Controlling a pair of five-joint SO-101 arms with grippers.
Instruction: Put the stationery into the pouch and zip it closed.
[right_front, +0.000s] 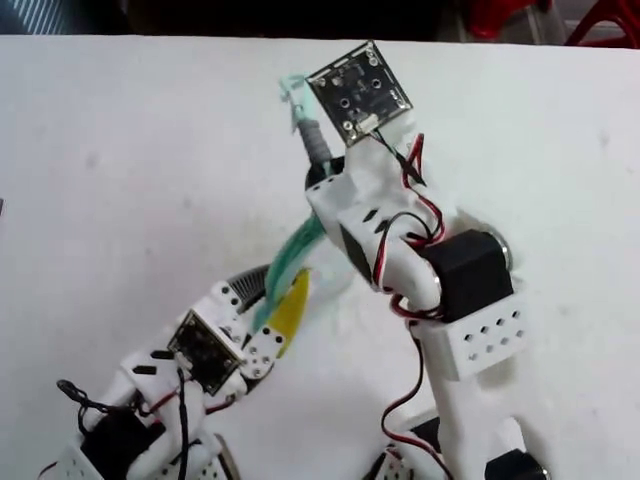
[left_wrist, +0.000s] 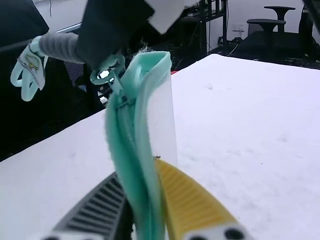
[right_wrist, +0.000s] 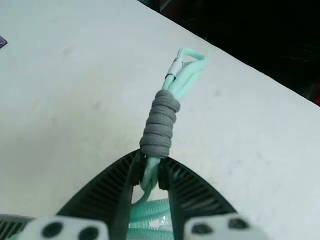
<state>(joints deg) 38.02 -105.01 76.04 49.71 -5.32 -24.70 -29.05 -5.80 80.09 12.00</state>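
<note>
The pouch (right_front: 300, 250), clear with a mint zipper band, is held up off the white table between the two arms. My left gripper (right_front: 272, 292) is shut on its zipper edge (left_wrist: 132, 150), a grey finger (left_wrist: 95, 205) on one side and a yellow finger (left_wrist: 190, 200) on the other. My right gripper (right_wrist: 150, 162) is shut on the zipper pull cord, just behind its grey wrapped grip (right_wrist: 160, 125) and mint end loop (right_wrist: 187, 62). In the high view the right gripper (right_front: 322, 175) is at the pouch's far end, with the pull (right_front: 300, 110) sticking out beyond it.
The white table (right_front: 120, 150) spreads out on all sides of the arms. A small dark object (right_wrist: 1, 41) lies at its left edge. Red wires (right_front: 405, 300) run along the right arm. Office chairs (left_wrist: 270, 25) stand beyond the table.
</note>
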